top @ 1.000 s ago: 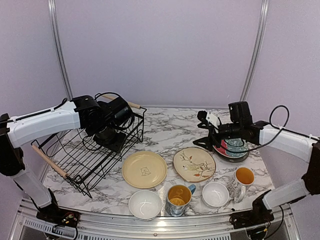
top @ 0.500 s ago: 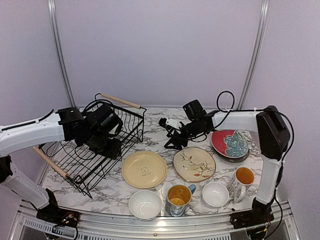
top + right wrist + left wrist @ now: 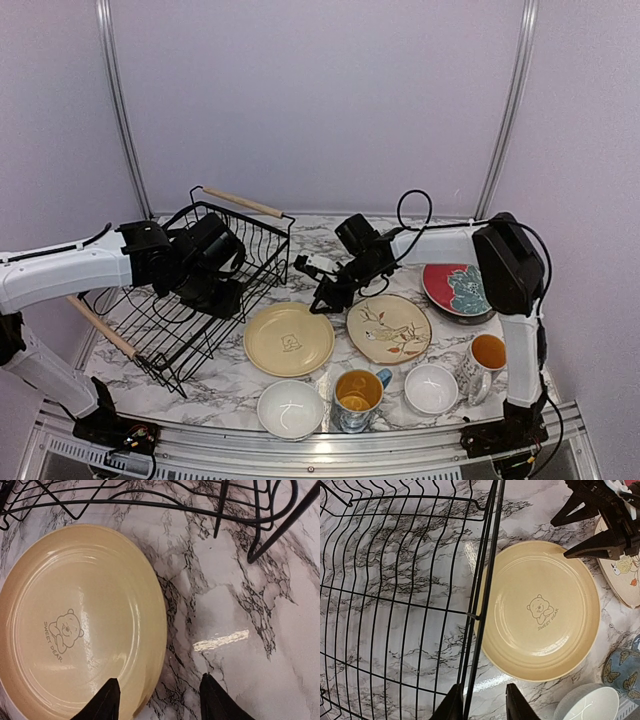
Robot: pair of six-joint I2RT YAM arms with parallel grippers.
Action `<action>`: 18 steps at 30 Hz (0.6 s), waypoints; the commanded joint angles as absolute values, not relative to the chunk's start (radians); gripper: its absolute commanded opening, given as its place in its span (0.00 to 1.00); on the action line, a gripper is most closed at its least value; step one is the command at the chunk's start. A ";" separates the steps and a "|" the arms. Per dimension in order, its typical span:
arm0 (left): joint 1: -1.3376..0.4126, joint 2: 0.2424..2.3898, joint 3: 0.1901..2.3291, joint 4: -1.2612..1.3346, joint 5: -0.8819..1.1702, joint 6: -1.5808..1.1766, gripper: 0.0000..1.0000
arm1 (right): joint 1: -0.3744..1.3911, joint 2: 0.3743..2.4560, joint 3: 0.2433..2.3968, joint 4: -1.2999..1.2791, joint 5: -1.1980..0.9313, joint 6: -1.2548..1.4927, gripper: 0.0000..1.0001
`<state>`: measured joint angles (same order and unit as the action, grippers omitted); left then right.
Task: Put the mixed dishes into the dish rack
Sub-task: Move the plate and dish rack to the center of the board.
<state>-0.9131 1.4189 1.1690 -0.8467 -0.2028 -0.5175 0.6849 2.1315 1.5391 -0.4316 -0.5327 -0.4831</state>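
Lying flat near the middle of the marble table (image 3: 330, 250), the pale yellow plate (image 3: 288, 339) with the small bear print is, in my judgement, the dish now in hand. The dish rack (image 3: 268, 255) stands at 9 o'clock from it, and its wire wall runs just beside the plate's edge.

The right gripper (image 3: 160, 700) hangs over the plate's 1 o'clock edge. Its fingers are apart, one above the plate's inside and one above bare marble, with the rim between them, and nothing is clamped. The left gripper (image 3: 482, 705) is at the rack's wall, with its fingers apart on either side of a black wire. Whether one pad touches the wire, I cannot tell from this steep view.

To do this step well, the outer finger should go low to the marble and slide under the lip, because a flat plate offers no other hold. The jaws should shut slowly, since the smooth marble may let the plate slip away. I would lift a little first, then turn the plate upright for a slot. The left arm could steady the rack meanwhile. Care is needed with the bird plate (image 3: 388, 327) close at 3 o'clock, the white bowl (image 3: 290, 408) at 6 o'clock and the mug (image 3: 358, 397) at 5 o'clock.
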 commanded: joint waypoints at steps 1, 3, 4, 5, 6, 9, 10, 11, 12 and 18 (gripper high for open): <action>-0.916 1.437 1.169 -0.796 -0.197 -0.527 0.27 | 0.694 2.184 1.588 -0.455 -0.488 -0.423 0.50; -0.916 1.445 1.180 -0.792 -0.204 -0.527 0.22 | 0.695 2.196 1.593 -0.456 -0.480 -0.417 0.44; -0.916 1.445 1.181 -0.784 -0.206 -0.530 0.21 | 0.695 2.202 1.595 -0.456 -0.475 -0.411 0.41; -0.916 1.444 1.181 -0.769 -0.208 -0.535 0.21 | 0.695 2.205 1.598 -0.454 -0.469 -0.405 0.37; -0.915 1.446 1.181 -0.752 -0.208 -0.538 0.19 | 0.695 2.208 1.600 -0.450 -0.458 -0.396 0.33; -0.908 1.477 1.200 -0.710 -0.207 -0.537 0.14 | 0.694 2.209 1.605 -0.439 -0.413 -0.378 0.30; -0.906 1.493 1.219 -0.697 -0.203 -0.535 0.11 | 0.690 2.208 1.609 -0.436 -0.398 -0.372 0.28; -0.904 1.516 1.236 -0.683 -0.194 -0.531 0.08 | 0.685 2.209 1.616 -0.437 -0.383 -0.368 0.28; -0.904 1.542 1.258 -0.669 -0.181 -0.528 0.05 | 0.678 2.211 1.622 -0.438 -0.371 -0.363 0.27; -0.904 1.722 1.418 -0.629 -0.124 -0.533 0.00 | 0.592 2.220 1.640 -0.450 -0.364 -0.345 0.17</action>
